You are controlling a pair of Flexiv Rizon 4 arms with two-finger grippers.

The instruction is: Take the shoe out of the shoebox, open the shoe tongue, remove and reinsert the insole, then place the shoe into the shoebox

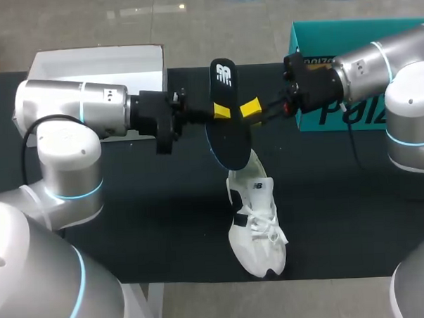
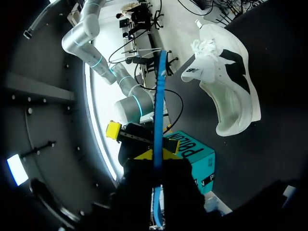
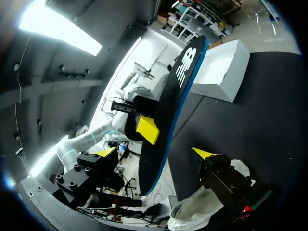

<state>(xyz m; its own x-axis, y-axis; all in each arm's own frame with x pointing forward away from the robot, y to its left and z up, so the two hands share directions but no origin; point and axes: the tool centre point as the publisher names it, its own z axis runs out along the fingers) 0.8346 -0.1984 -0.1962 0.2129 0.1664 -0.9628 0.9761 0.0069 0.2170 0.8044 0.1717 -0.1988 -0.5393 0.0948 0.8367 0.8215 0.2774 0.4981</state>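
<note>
Left gripper [image 1: 220, 111] is clamped on the black insole [image 1: 230, 140], which it holds on edge above the table [image 1: 130, 226], mid-scene. Right gripper [image 1: 249, 110] is just right of the insole. The white shoe [image 1: 256, 224] lies on the table nearer than the insole, toe toward the near edge. Teal shoebox [image 1: 333, 34] far right, white box [image 1: 95, 65] far left.

Left wrist: insole [image 2: 159, 86] edge-on, a yellow tip pressed to each face. Shoe [image 2: 226, 82] beyond, to one side.

Right wrist: right gripper [image 3: 154, 152] released, fingers spread wide either side of the insole [image 3: 178, 96], neither touching it.
</note>
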